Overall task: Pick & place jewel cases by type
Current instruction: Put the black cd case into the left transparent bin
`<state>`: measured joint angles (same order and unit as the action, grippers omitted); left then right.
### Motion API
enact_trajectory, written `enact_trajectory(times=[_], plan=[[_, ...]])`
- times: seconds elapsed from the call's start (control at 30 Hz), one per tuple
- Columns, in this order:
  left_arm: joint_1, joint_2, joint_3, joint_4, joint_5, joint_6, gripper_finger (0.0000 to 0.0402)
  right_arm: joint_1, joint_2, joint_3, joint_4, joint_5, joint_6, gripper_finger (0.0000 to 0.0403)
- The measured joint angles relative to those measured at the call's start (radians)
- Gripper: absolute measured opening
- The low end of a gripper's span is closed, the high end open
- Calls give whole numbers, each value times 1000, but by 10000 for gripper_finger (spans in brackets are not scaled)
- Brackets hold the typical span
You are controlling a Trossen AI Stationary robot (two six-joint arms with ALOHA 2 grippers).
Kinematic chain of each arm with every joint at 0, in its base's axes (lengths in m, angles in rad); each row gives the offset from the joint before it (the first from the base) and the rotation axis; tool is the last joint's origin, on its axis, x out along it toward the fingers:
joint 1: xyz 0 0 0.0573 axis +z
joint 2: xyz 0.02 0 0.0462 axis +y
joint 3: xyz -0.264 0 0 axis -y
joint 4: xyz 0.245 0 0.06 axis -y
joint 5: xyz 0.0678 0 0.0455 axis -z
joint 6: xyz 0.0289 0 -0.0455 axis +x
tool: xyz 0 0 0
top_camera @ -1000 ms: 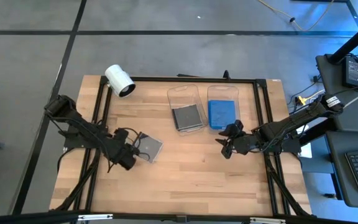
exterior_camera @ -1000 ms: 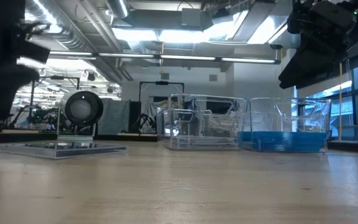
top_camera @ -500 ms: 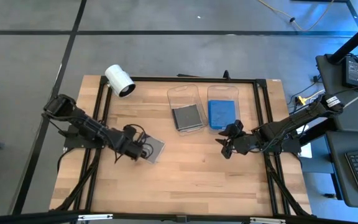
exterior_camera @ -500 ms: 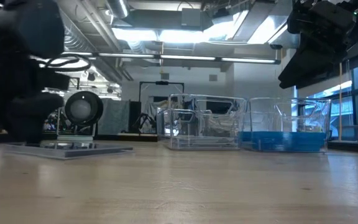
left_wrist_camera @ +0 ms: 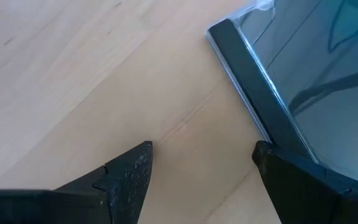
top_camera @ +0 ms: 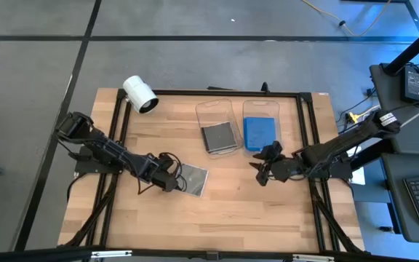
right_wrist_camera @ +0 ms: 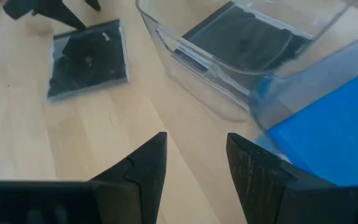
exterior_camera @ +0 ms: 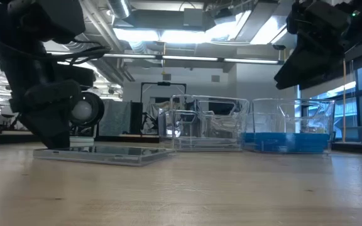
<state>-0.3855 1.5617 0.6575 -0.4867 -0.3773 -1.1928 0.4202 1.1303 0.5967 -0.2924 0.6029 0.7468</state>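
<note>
Dark jewel case (top_camera: 193, 180) slid rightward, flat, glossy; left gripper (top_camera: 172, 179) fingers apart; right gripper (top_camera: 260, 172) apart.

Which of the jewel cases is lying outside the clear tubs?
The dark grey jewel case lying flat on the bare wooden table, beside the left gripper. The other dark case and the blue case lie inside tubs.

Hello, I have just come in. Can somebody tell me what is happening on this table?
The robot is sorting jewel cases into two clear tubs. The left end effector, open, is at the edge of a dark jewel case lying flat on the table. The dark-case tub and blue-case tub each hold cases already. The right end effector waits, open, near the blue-case tub.
</note>
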Motion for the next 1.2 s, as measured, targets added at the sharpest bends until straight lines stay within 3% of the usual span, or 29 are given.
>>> enact_trajectory(times=[0.4,0.57,0.87,1.0,1.2], plan=[[24,26,11,68,-125,108,281,0,308,-63,584,-108,-296,170],[65,29,7,174,-139,279,281,0,438,-63,756,-108,-335,170],[117,128,11,457,-41,536,281,-27,584,-58,828,-113,-337,170],[120,181,15,526,-51,569,281,-39,599,-57,793,-183,-356,170],[97,164,11,591,-41,654,281,-44,599,-57,744,-324,-482,170]])
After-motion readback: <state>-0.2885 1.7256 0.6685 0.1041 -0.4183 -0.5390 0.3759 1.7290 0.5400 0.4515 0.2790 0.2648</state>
